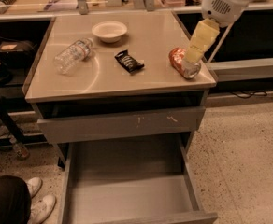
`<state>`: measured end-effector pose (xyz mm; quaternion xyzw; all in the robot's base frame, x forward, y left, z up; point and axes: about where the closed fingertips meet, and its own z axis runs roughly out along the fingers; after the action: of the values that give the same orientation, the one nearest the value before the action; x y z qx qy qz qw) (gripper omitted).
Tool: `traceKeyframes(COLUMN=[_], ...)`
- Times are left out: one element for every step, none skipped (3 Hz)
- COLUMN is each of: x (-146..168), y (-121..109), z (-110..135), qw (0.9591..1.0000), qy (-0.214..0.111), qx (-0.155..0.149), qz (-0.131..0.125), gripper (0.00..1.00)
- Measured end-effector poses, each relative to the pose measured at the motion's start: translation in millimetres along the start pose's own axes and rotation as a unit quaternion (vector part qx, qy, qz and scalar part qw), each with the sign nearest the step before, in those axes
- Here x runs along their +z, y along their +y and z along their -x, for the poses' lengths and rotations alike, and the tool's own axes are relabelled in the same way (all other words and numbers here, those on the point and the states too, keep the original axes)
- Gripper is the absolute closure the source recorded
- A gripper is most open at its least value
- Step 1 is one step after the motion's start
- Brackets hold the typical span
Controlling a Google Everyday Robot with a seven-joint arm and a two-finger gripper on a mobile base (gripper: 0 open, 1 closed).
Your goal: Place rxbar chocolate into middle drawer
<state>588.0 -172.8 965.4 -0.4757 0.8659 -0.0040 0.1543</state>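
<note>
The rxbar chocolate (129, 61), a small black wrapped bar with white lettering, lies flat near the middle of the cabinet top. The middle drawer (127, 190) is pulled out wide below, its grey floor bare. My gripper (196, 50), with pale yellow fingers, hangs from the white arm at the upper right, right over the orange-red soda can (183, 63) lying on its side. It is well to the right of the bar and holds nothing that I can see.
A clear plastic bottle (73, 55) lies on its side at the left of the top. A white bowl (109, 31) stands at the back. The scratched drawer front (122, 123) above the open drawer is shut. Someone's white shoes (38, 199) are at the lower left.
</note>
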Motion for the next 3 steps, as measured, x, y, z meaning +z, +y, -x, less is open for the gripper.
traceKeyframes(x=[4.5,14.7,33.0], y=[13.3,27.9,38.6], z=[33.1,76.0,115.7], qw=[0.9989,0.9972,0.995], qy=[-0.036,-0.049,-0.061], qx=[-0.008,-0.026,-0.047], qz=[0.031,0.051,0.064], gripper=[0.0,0.0,0.0])
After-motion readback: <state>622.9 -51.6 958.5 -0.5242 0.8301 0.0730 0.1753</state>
